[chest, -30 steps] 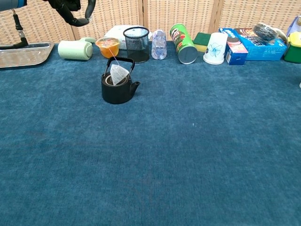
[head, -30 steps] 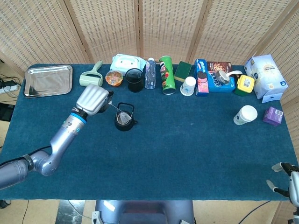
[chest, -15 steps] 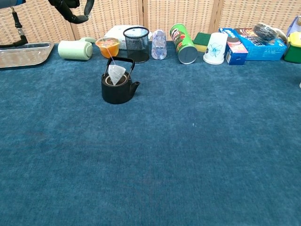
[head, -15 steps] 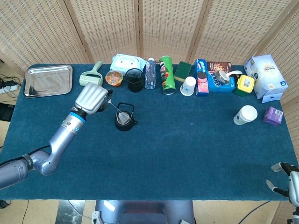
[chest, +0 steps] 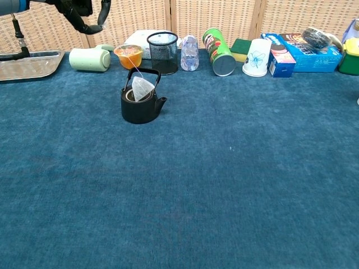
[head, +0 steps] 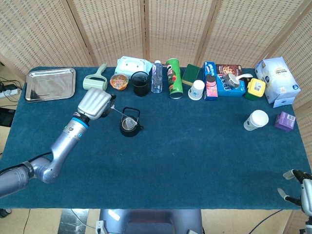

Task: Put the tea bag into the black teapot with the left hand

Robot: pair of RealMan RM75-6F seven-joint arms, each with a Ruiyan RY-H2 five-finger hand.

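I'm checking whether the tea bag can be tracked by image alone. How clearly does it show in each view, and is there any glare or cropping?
Head view: tea bag small, pale against the black teapot, string faint. Chest view: tea bag sharp, left hand cropped at the top edge. Lighting even, no glare.

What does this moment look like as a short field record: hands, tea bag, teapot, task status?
left hand: the left hand holds the tea bag's string, raised beside the pot
right hand: the right hand sits at the table's near right edge, holding nothing
tea bag: the tea bag hangs at the pot's mouth, under the handle, mostly above the rim
teapot: the black teapot stands upright, no lid on it
task status: bag not yet released inside
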